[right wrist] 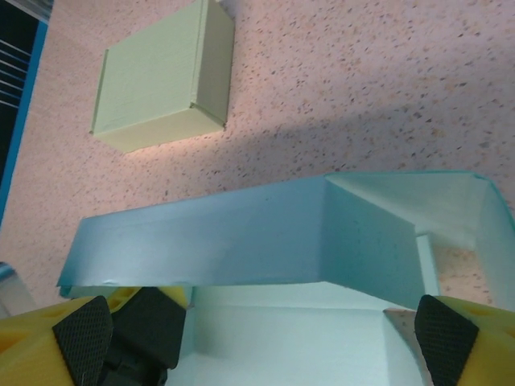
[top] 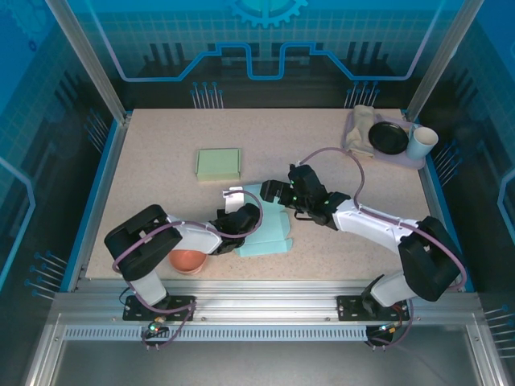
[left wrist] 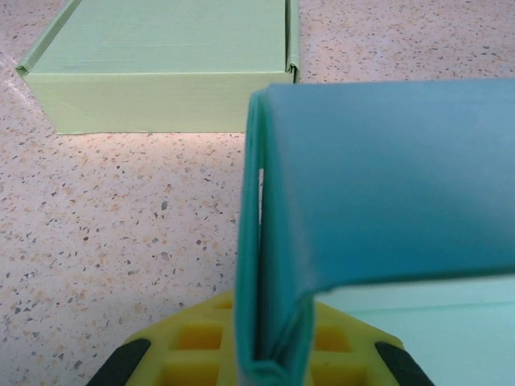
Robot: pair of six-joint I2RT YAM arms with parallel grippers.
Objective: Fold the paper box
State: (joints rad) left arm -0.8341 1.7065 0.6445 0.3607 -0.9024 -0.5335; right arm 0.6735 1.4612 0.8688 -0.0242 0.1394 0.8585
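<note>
Top external shows the teal box [top: 269, 237] near the middle of the bench's [top: 161, 161] near edge. Left end effector [left wrist: 265, 362] is clamped on an upright box wall; right end effector [right wrist: 265, 334] stands wide apart above another raised wall. Green box [top: 218, 163] lies beyond, apart.

White links, black joint housings on left arm [top: 189, 233] and right arm [top: 370, 221]; lilac cables [top: 360, 173] looping alongside. Black bases [top: 158, 307] bolted at the desk's [top: 161, 177] near edge. Yellow fingers [left wrist: 193, 346], black textured pads [right wrist: 80, 331].
</note>
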